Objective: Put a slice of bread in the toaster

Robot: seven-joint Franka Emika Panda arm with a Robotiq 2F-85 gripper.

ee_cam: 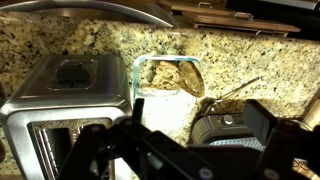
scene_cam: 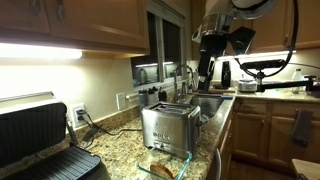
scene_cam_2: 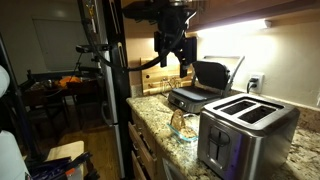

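Note:
The slice of bread [ee_cam: 168,74] is tan-brown and lies in a clear glass dish [ee_cam: 140,64] on the granite counter. It also shows in both exterior views [scene_cam: 160,169] [scene_cam_2: 181,123]. The shiny steel toaster [scene_cam: 169,126] [scene_cam_2: 244,128] [ee_cam: 66,100] stands right beside the dish, top slots empty. My gripper [scene_cam: 204,72] [scene_cam_2: 172,56] [ee_cam: 195,125] hangs high above the counter, open and empty, well clear of the bread and the toaster.
A black and silver contact grill [scene_cam: 38,142] [scene_cam_2: 205,84] [ee_cam: 226,128] stands on the counter beyond the dish. A sink [scene_cam: 210,103] with a tap lies behind the toaster. Cabinets hang overhead. The counter edge [scene_cam_2: 150,128] drops off near the dish.

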